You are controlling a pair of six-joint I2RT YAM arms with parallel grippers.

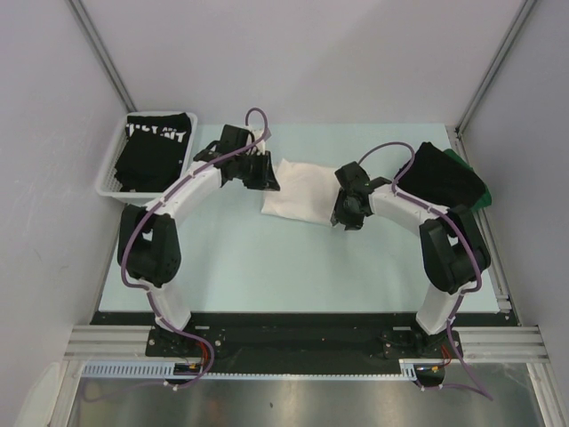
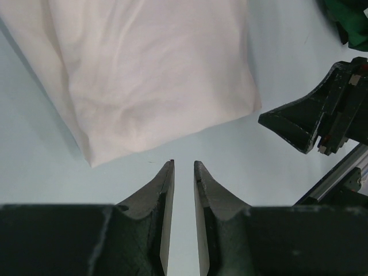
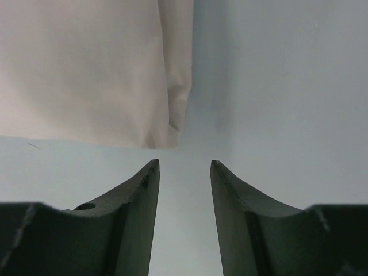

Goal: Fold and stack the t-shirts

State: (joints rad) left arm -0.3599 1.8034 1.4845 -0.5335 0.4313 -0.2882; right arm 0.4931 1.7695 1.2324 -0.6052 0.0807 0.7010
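Observation:
A folded white t-shirt (image 1: 302, 191) lies flat at the middle of the table, plain side up (image 2: 149, 75) (image 3: 86, 69). My left gripper (image 1: 265, 178) (image 2: 184, 165) hovers at its left edge, jaws a narrow gap apart and empty. My right gripper (image 1: 347, 216) (image 3: 184, 164) hovers at its right corner, open wider, holding nothing. A black t-shirt with white lettering (image 1: 158, 147) lies in the basket. Another black t-shirt (image 1: 440, 173) rests on a dark green one (image 1: 481, 193) (image 2: 351, 17) at the far right.
The white mesh basket (image 1: 108, 173) stands at the table's back left. White walls enclose the table on the left, back and right. The right arm's gripper (image 2: 322, 115) shows in the left wrist view, close beside the white shirt.

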